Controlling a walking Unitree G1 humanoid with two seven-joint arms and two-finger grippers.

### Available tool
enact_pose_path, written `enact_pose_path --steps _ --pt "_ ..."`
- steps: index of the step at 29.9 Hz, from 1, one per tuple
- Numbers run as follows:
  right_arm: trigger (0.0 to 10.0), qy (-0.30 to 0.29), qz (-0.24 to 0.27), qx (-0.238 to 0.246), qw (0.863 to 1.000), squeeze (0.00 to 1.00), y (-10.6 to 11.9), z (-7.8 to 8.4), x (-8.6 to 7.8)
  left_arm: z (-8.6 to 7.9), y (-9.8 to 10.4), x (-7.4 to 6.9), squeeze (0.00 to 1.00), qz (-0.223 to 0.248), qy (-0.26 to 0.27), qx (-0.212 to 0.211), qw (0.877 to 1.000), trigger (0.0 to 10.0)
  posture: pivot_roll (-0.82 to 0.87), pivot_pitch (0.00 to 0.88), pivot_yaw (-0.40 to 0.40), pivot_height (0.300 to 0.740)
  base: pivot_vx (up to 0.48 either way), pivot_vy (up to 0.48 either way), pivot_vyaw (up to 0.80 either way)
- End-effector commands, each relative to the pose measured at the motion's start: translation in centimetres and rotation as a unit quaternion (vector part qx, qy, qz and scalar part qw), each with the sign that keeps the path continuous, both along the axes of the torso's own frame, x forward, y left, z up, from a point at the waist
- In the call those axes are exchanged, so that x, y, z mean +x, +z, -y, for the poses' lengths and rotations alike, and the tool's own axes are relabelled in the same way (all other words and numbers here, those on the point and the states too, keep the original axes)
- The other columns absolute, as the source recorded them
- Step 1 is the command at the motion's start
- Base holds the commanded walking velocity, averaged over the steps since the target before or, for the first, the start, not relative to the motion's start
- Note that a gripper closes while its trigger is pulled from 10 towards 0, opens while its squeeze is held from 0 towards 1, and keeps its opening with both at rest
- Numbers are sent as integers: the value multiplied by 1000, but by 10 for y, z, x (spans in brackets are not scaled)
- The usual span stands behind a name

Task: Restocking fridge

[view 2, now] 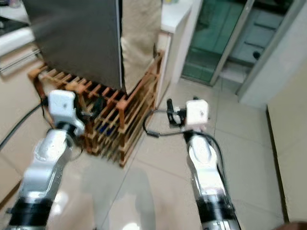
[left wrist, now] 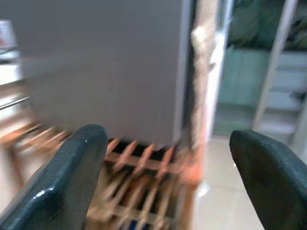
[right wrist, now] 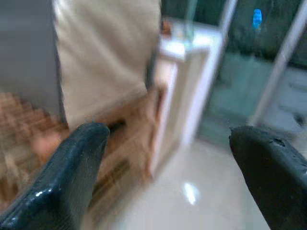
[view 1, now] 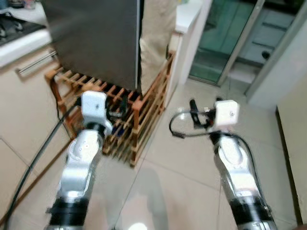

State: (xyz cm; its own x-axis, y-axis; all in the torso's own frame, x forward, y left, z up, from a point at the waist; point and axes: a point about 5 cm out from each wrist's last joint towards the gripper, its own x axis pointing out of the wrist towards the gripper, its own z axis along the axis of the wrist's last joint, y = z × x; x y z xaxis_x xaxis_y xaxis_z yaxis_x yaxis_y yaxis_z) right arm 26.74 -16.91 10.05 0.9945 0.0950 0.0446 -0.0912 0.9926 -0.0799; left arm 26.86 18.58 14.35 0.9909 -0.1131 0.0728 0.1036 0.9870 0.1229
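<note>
I am standing on the tiled floor [view 1: 192, 167] facing the grey fridge [view 1: 96, 38], which is sitting on a wooden slatted rack [view 1: 139, 124] with its door shut, beside a white table [view 1: 187, 17]. My left hand [left wrist: 163, 158] and my right hand [right wrist: 165, 158] are both spread wide and holding nothing, raised before me and pointing toward the fridge. I am judging the restocking as barely begun: no goods are visible to load, and the door is not yet opened
</note>
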Motion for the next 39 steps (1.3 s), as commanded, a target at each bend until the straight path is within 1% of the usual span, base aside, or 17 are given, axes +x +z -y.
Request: enact_pose_path --steps 1,2,3,4,5,6,7,9,10,13,15,17,20,24,31,34,39 --pt "10000 -5 -7 0 1000 0 3 10 -8 -1 0 -8 0 -7 -10 -6 1000 10000 -35 0 -59 740 0 0 0" --pt "10000 -15 -22 12 1000 0 -3 17 -17 -11 -7 -16 0 -20 5 -16 1000 10000 -34 0 -60 740 0 0 0" --pt "10000 -15 -22 12 1000 0 -3 17 -17 -11 -7 -16 0 -20 5 -16 1000 10000 -34 0 -60 740 0 0 0" --pt "10000 -41 -35 30 998 0 -9 33 -35 -32 -11 -38 0 -16 54 -51 997 10000 -38 0 -58 740 0 0 0" --pt "10000 -48 -37 36 998 0 -11 38 -40 -37 -11 -44 0 -13 67 -65 995 10000 -39 0 -57 740 0 0 0" --pt "10000 -48 -33 35 998 0 -10 38 -41 -37 -11 -46 0 -11 70 -71 995 10000 -32 0 -64 740 0 0 0" --pt "10000 -45 -32 34 998 0 -10 37 -40 -36 -10 -46 0 -11 69 -69 995 10000 -31 0 -64 740 0 0 0" --pt "10000 -28 -30 30 999 0 -5 26 -35 -21 -5 -37 0 -3 44 -78 996 10000 -27 0 -65 740 371 0 0" --pt "10000 -28 -30 30 999 0 -5 26 -35 -21 -5 -37 0 -3 44 -78 996 10000 -27 0 -65 740 431 0 0" --pt "10000 -18 -21 33 999 0 1 21 -27 -6 6 -23 0 16 23 -59 998 10000 -28 0 -58 740 480 0 0" --pt "10000 -15 -12 39 999 0 7 17 -16 4 13 -11 0 27 2 -69 997 10000 -31 0 -49 740 480 0 0" --pt "10000 -18 -7 43 999 0 10 16 -11 10 17 -5 0 32 -10 -75 997 10000 -39 0 -47 740 480 0 0" --pt "10000 -20 -4 44 999 0 12 15 -8 14 20 -3 0 34 -25 -68 997 10000 -42 0 -43 740 480 0 0" --pt "10000 -13 -4 37 999 0 13 11 -5 13 16 0 0 24 -21 -67 997 10000 -52 0 -31 740 480 0 0" --pt "10000 0 -8 32 999 0 11 4 -1 18 20 7 0 27 -29 -57 998 10000 -49 0 -27 740 480 0 0" --pt "10000 3 -11 31 999 0 10 3 -1 17 20 7 0 28 -28 -57 998 10000 -48 0 -27 740 480 0 0" --pt "10000 11 -16 29 999 0 7 -1 0 25 20 5 0 27 -52 -49 997 10000 -37 0 -30 740 480 0 0"
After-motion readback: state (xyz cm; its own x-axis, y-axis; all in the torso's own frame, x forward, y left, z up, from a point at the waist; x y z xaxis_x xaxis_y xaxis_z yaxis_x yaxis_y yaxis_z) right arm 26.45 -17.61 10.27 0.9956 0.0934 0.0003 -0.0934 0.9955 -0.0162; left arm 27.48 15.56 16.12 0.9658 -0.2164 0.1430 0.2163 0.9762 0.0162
